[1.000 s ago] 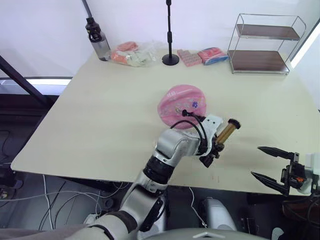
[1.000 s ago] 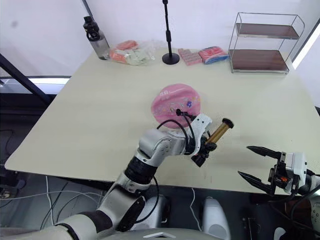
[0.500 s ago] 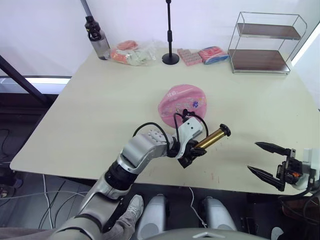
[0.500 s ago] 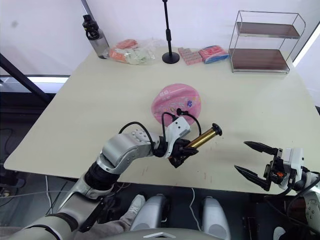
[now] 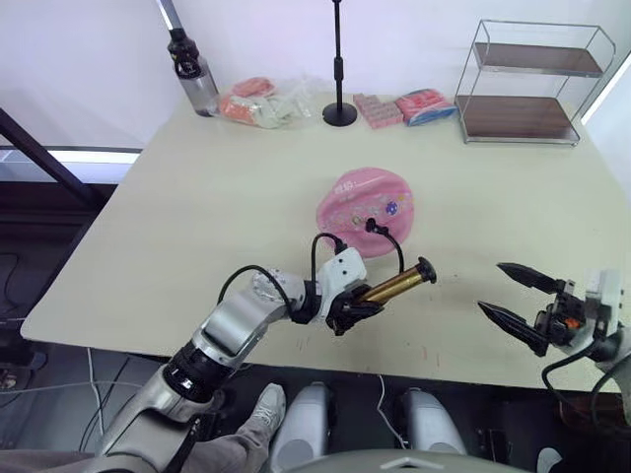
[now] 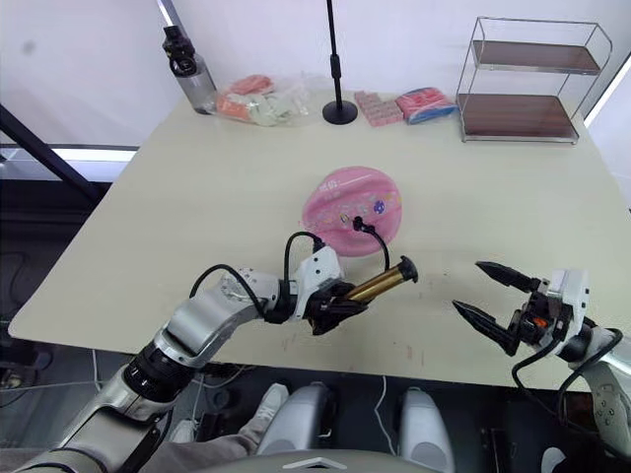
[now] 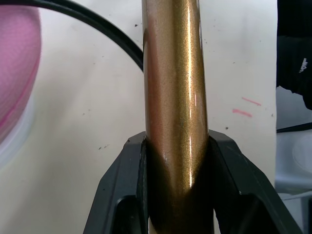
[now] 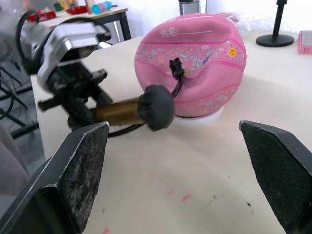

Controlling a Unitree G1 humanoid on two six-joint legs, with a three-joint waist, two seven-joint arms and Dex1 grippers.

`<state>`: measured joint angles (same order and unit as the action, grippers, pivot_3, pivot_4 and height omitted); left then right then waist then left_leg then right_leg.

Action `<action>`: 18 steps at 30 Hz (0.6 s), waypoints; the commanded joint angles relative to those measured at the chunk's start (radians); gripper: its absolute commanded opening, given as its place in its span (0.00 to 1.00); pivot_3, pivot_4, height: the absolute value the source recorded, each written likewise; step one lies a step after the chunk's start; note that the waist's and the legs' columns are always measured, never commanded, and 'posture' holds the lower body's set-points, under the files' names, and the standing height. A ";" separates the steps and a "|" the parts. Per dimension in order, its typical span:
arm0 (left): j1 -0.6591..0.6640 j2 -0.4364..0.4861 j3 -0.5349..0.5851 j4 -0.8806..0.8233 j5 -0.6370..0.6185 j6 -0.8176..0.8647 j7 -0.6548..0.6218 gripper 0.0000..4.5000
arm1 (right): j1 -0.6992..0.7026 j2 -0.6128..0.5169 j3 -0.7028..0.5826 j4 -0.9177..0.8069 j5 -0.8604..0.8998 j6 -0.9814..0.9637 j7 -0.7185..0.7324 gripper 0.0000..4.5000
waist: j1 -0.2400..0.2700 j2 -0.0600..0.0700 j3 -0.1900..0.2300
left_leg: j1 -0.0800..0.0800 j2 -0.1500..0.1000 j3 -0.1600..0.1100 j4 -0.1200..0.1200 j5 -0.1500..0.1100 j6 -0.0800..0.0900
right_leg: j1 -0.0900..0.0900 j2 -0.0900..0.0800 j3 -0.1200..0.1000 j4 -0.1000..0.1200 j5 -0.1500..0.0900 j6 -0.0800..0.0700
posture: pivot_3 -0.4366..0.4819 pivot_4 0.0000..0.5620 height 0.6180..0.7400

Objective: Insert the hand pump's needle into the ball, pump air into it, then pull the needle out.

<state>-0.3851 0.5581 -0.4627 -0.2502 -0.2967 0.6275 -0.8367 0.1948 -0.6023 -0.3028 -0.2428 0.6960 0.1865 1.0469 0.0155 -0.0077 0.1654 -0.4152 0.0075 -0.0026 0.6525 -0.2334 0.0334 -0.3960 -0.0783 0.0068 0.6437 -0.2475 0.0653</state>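
Near the lower middle of the frame, the left gripper is clenched around the bronze barrel of the hand pump, which lies low over the counter with its long axis running from lower left up toward the right, black end cap foremost. Just above it sits the ball, pink and resting on a pale ring, at the frame's centre. A thin black hose arcs from the pump up to a black fitting on the ball's near face, so the needle appears to be already seated, though the pin itself is too small to see. At the lower right, the right gripper hangs spread wide and empty, pointing left toward the pump's free end, which is near it along the barrel's line. Pumping likely needs that gripper on the end cap. Open counter lies between them; the near edge runs close below both
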 commanded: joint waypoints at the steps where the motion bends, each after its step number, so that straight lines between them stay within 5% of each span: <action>1: 0.029 -0.010 0.045 0.002 0.010 -0.116 -0.026 0.25 | -0.026 0.016 0.014 -0.090 0.058 0.119 -0.118 1.00 | -0.001 0.000 0.000 | 0.000 -0.002 0.001 0.000 -0.001 0.001 | 0.000 -0.002 0.002 0.000 -0.001 0.001 | 0.48 0.27 1.00; 18: 0.124 -0.123 0.113 0.074 0.051 -0.356 -0.012 0.25 | -0.121 0.215 0.068 -0.306 0.411 0.477 -0.633 1.00 | -0.007 -0.007 0.000 | 0.001 -0.009 0.047 0.021 -0.021 0.032 | -0.013 -0.009 0.056 -0.001 0.010 0.025 | 0.48 0.27 1.00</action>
<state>-0.2631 0.4467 -0.3623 -0.1597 -0.2493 0.3102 -0.8470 0.0951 -0.4057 -0.2424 -0.5076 1.0688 0.6636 0.4711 0.0085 -0.0143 0.1651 -0.4145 -0.0014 0.0474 0.6731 -0.2544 0.0660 -0.4104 -0.0874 0.0663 0.6428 -0.2364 0.0919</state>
